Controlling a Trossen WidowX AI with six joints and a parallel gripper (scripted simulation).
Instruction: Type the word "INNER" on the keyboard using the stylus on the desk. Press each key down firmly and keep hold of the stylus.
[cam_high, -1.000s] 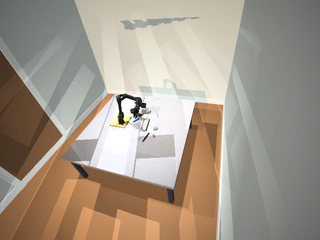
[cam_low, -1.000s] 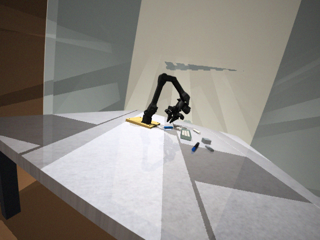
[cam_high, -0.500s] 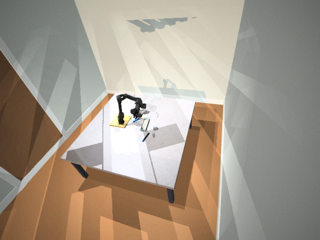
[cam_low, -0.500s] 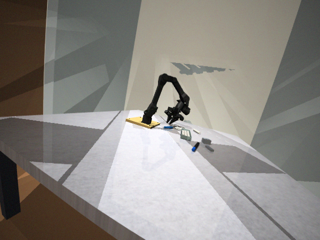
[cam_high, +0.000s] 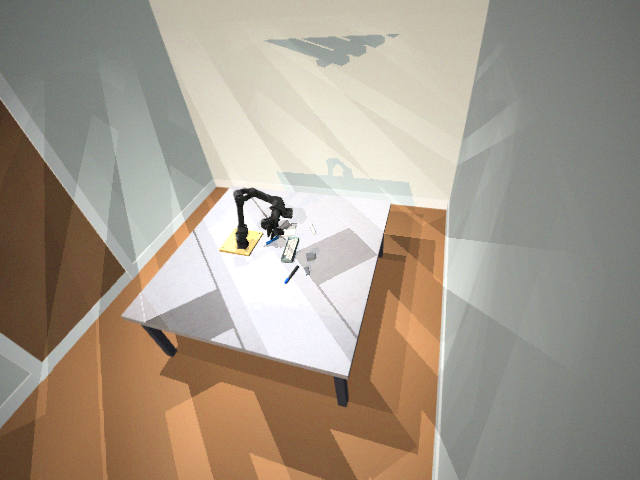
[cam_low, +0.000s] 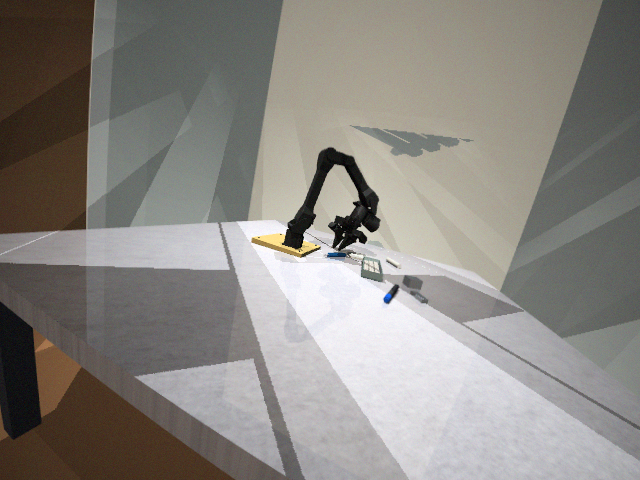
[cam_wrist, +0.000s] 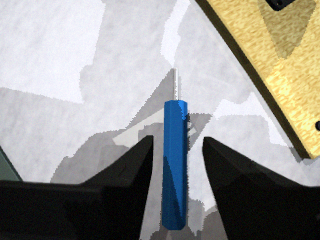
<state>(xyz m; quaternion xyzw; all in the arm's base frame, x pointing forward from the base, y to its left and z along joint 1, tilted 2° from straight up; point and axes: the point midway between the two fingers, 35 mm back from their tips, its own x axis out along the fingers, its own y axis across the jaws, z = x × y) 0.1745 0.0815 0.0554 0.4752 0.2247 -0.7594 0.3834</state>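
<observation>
Fingers of the gripper straddle the blue stylus lying on the desk — jaws open, touching nothing — aligned lengthwise for a clean pinch.

On the table, the stylus is lying between the tool's open fingers, the base plate sitting right of it, keyboard to the left.

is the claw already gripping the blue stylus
No, in the wrist view the stylus lies between the claw's fingers with gaps on both sides.
</observation>
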